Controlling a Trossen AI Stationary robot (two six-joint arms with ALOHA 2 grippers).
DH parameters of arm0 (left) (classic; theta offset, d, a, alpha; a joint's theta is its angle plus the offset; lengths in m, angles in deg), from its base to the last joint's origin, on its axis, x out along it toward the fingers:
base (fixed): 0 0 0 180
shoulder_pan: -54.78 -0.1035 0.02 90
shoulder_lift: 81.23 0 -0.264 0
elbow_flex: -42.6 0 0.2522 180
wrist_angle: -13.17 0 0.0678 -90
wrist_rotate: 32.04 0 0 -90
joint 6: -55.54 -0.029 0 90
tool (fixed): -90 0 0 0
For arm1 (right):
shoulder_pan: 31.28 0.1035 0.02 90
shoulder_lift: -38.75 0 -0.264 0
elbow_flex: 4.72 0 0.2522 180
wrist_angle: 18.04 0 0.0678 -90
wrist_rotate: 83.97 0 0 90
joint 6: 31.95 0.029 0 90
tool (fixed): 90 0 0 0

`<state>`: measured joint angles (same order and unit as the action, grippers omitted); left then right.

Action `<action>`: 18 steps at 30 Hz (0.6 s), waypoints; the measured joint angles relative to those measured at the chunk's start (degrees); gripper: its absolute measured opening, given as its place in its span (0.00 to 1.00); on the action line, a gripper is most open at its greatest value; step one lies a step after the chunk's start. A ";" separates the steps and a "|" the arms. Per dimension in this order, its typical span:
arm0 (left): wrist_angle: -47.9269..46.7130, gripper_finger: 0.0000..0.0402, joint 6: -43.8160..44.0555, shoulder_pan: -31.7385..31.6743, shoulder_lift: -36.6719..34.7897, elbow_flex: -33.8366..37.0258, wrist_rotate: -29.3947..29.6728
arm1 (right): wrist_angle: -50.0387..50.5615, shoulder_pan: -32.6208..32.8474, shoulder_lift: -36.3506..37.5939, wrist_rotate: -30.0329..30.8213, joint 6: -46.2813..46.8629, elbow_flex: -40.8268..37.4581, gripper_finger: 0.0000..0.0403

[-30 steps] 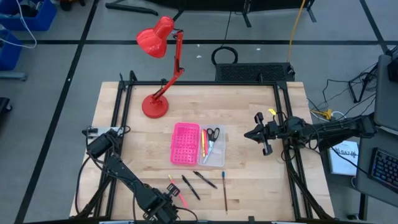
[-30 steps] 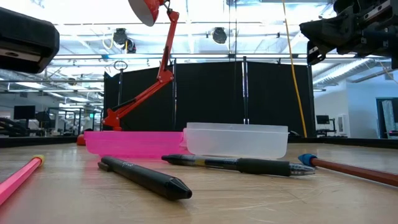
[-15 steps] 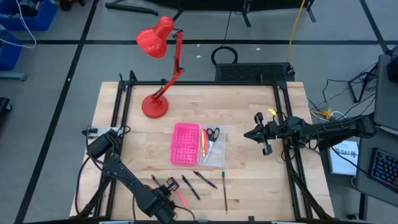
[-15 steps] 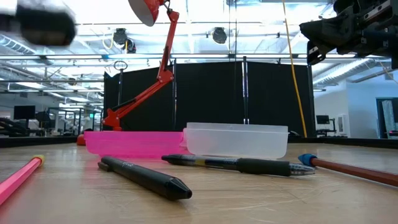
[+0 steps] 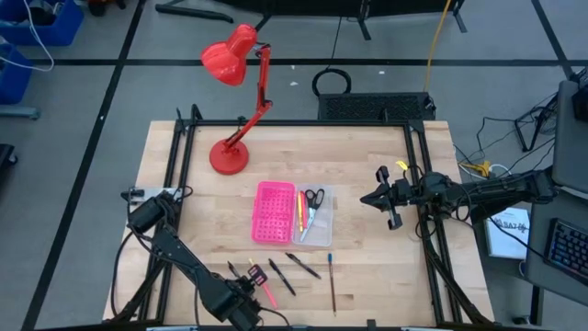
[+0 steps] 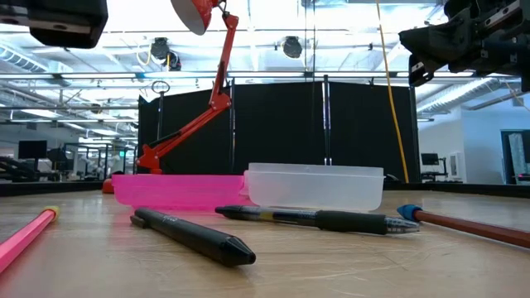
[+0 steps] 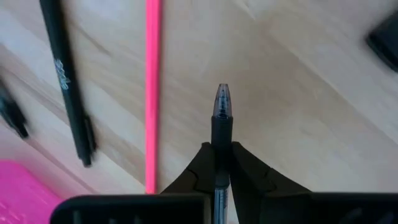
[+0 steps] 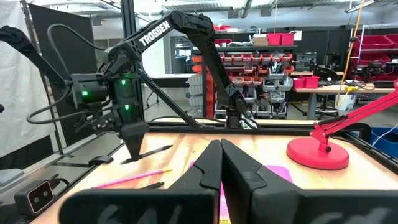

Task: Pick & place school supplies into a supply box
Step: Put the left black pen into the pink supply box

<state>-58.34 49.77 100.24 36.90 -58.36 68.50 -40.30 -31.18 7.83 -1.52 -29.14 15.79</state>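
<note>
My left gripper (image 5: 246, 276) (image 7: 222, 146) hangs over the table's near edge, shut on a black pen (image 7: 221, 109). It shows high up in the low view (image 6: 58, 21). The supply box lies mid-table, a pink half (image 5: 274, 212) joined to a clear tray (image 5: 317, 225) that holds scissors (image 5: 313, 197) and two thin pencils. Two black pens (image 5: 280, 276) (image 5: 303, 265), a brown pencil (image 5: 332, 285) and a pink pencil (image 5: 267, 293) lie flat on the wood. My right gripper (image 5: 386, 198) (image 8: 221, 149) waits shut above the table's right side. My left gripper pinches the black pen's barrel (image 7: 221, 127) between its two fingers (image 7: 249, 171), coming from above and pointing down. One end of the pen (image 7: 222, 93) sticks out past the fingers. In the right wrist view the pen (image 8: 152, 152) is lifted clear and slightly tilted.
A red desk lamp stands with its base (image 5: 229, 157) on the far left of the table and its head (image 5: 230, 55) beyond the far edge. Black frame rails (image 5: 179, 184) (image 5: 424, 184) run along both sides. Bare wood lies right of the box.
My left gripper has risen from the near edge and moved a little toward the far edge, carrying the black pen up off the table. In the low view it has climbed to the top of the picture. The right arm has kept still.
</note>
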 joint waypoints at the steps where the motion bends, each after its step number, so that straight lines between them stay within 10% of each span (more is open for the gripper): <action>1: -0.01 0.07 -0.02 0.00 0.00 0.00 0.01 | 0.00 0.00 0.00 0.00 0.00 0.00 0.00; 18: -19.43 0.07 -26.92 -10.60 -0.11 -9.17 18.38 | -0.10 0.00 0.00 0.00 -0.26 -0.01 0.00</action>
<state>-77.78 22.85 89.64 36.79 -67.53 86.88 -40.40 -31.18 7.83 -1.52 -29.39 15.78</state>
